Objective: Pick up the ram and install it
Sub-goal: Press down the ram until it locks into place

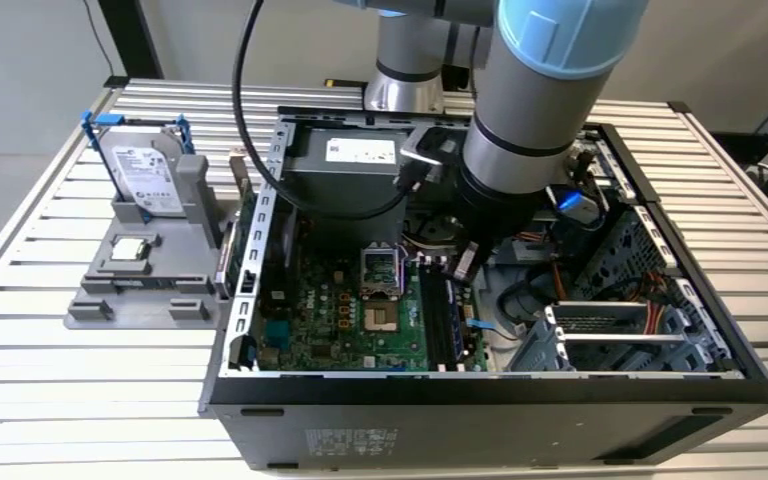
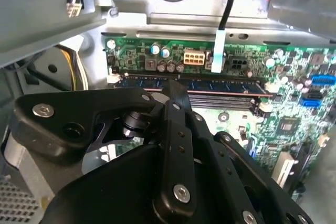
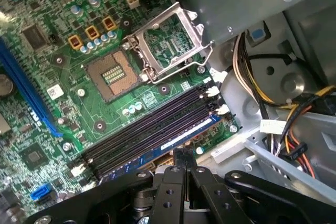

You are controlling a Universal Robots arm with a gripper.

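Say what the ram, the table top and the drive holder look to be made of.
The ram: circuit board with a blue label, seated in a black, likely plastic, slot. The table: pale ribbed metal, probably aluminium, judging by its dull sheen. The grey holder: matte, blocky, likely plastic. The gripper above the ram: black, matte, with screws.

The arm [image 1: 524, 130] is built of thick silver-grey tubes with pale blue caps at the joints. A black cable [image 1: 253, 130] loops down beside it to a plug near the wrist. The gripper [image 2: 176, 90] is matt black, made of flat bars linked by round pivots and dotted with small silver screws [image 2: 181, 193].
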